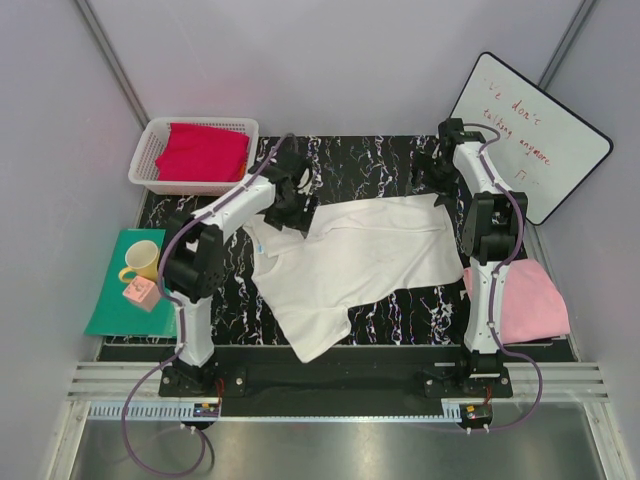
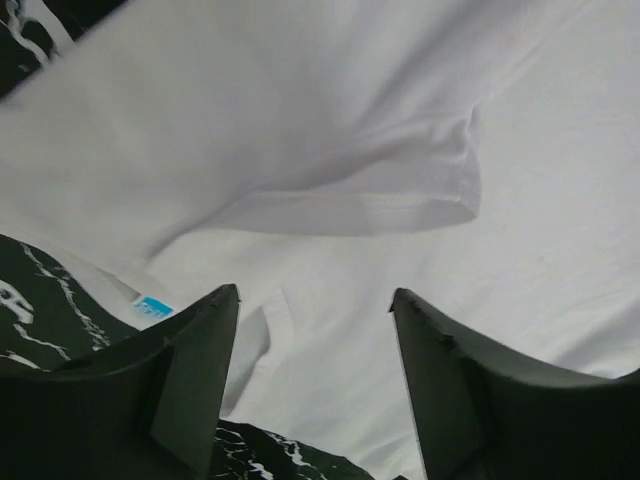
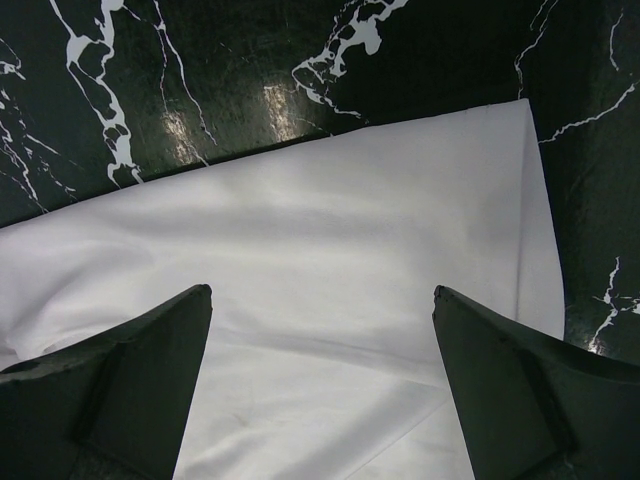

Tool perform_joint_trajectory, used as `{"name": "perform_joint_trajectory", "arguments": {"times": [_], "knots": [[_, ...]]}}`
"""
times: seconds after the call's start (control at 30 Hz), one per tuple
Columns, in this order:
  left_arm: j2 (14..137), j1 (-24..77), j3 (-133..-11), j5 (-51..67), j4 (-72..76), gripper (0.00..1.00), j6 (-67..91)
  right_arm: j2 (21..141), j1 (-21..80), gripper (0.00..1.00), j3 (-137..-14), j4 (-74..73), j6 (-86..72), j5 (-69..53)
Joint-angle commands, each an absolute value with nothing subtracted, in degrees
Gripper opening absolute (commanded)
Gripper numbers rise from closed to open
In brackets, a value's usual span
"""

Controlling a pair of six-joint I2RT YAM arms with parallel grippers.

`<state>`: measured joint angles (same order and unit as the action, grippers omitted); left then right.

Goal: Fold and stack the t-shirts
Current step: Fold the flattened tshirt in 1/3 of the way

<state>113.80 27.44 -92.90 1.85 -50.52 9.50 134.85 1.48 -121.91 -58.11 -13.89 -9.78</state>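
The white t-shirt (image 1: 345,265) lies partly folded across the black marble mat (image 1: 370,165). Its blue neck label (image 2: 152,307) shows in the left wrist view. My left gripper (image 1: 292,205) is open and empty over the shirt's upper left part, above a folded-over sleeve (image 2: 400,185). My right gripper (image 1: 432,172) is open and empty over the shirt's upper right corner (image 3: 505,130). The crimson red t-shirt (image 1: 203,152) lies in the white basket (image 1: 150,150) at the back left. The pale pink t-shirt (image 1: 527,298) lies folded at the right edge.
A teal-green mat (image 1: 110,305) at the left holds a yellow mug (image 1: 142,260) and a small pink block (image 1: 140,293). A whiteboard (image 1: 535,130) with red writing leans at the back right. Grey walls close both sides.
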Motion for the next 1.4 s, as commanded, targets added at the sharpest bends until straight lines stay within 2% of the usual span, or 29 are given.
{"name": "perform_joint_trajectory", "arguments": {"times": [0.0,0.07,0.27,0.43,0.5,0.57,0.6,0.63,0.67,1.0,1.03,1.1,1.17,1.2,1.27,1.37], "knots": [[116.6,27.3,-98.8,0.1,-50.8,0.81,7.4,131.0,1.4,1.00,-121.3,-57.3,-13.7,-10.9],[118.6,27.2,-100.8,0.3,-51.1,0.89,7.3,131.0,1.3,1.00,-121.2,-57.3,-13.6,-10.9],[123.3,27.1,-104.8,2.5,-52.1,0.90,7.3,131.4,1.2,1.00,-121.2,-57.2,-13.6,-11.1],[125.2,27.0,-104.9,3.8,-52.4,0.76,7.1,131.7,1.1,1.00,-121.7,-57.2,-13.8,-11.2],[125.6,27.0,-104.7,4.5,-52.4,0.59,7.0,131.8,1.1,1.00,-121.9,-57.2,-13.8,-11.3],[125.5,27.0,-104.3,4.5,-52.4,0.33,7.3,132.1,0.9,1.00,-122.3,-57.2,-13.9,-11.3],[125.2,27.0,-104.2,4.5,-52.6,0.06,7.4,132.2,0.9,1.00,-122.3,-57.2,-13.8,-11.4],[125.2,27.0,-104.2,4.4,-52.6,0.00,7.6,132.2,0.8,1.00,-122.5,-57.2,-14.1,-11.6],[124.5,27.0,-104.1,4.6,-52.9,0.00,7.6,132.2,0.7,1.00,-122.5,-57.2,-14.0,-11.6],[118.0,27.5,-97.7,8.2,-55.4,0.00,11.5,133.2,0.7,1.00,-122.9,-57.2,-14.2,-12.3],[116.9,27.8,-96.8,8.3,-55.9,0.03,11.8,133.3,0.8,1.00,-123.0,-57.2,-14.2,-12.4],[116.0,28.3,-94.5,8.5,-56.6,0.16,12.1,133.5,0.8,1.00,-123.2,-57.2,-14.3,-12.6],[114.8,29.0,-92.8,8.9,-58.0,0.20,12.0,133.9,0.8,1.00,-123.4,-57.2,-14.3,-12.8],[114.4,29.3,-92.3,8.9,-58.4,0.28,12.0,134.1,0.8,1.00,-123.6,-57.2,-14.5,-12.9],[112.9,30.1,-91.4,9.4,-59.4,0.57,11.7,134.5,0.8,1.00,-123.7,-57.2,-14.7,-13.2],[110.2,30.8,-91.0,8.7,-59.6,0.80,11.1,134.8,0.8,1.00,-124.0,-57.2,-14.8,-13.4]]}}
